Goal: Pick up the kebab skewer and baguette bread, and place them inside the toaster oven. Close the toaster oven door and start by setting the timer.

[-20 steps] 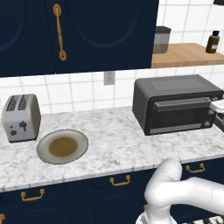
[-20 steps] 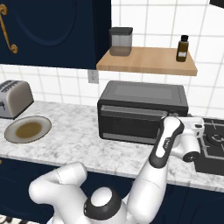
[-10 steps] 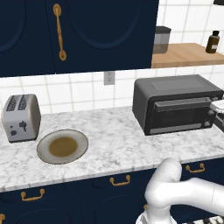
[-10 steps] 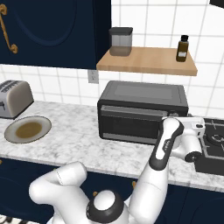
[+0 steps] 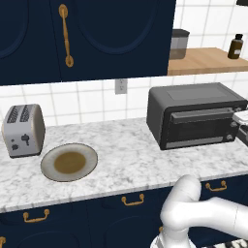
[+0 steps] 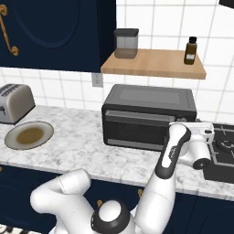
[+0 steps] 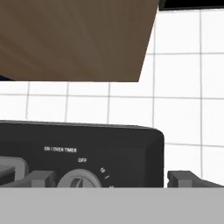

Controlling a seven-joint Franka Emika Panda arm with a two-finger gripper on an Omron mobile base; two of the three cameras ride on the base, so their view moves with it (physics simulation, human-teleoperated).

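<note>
The toaster oven (image 5: 198, 116) (image 6: 148, 116) stands at the right of the marble counter. The toaster oven door (image 5: 201, 127) is shut, its bar handle along the top edge. My gripper (image 7: 114, 178) is open just in front of the oven's right-hand knob column. One fingertip (image 7: 41, 177) rises left of the timer knob (image 7: 78, 180), and the other stands well off to the knob's right. The knob sits under the words ON/OVEN TIMER and OFF. From the right base the gripper (image 6: 194, 130) hangs at the oven's right front corner. The kebab skewer and baguette bread are out of view.
An empty grey plate (image 5: 69, 162) lies on the counter beside a silver toaster (image 5: 23, 130). A wooden shelf (image 6: 153, 63) above the oven carries a jar (image 6: 125, 43) and a brown bottle (image 6: 191, 50). A black stovetop (image 6: 224, 153) lies right of the oven.
The wrist has dipped a touch by the oven's right end. Nothing else has moved.
</note>
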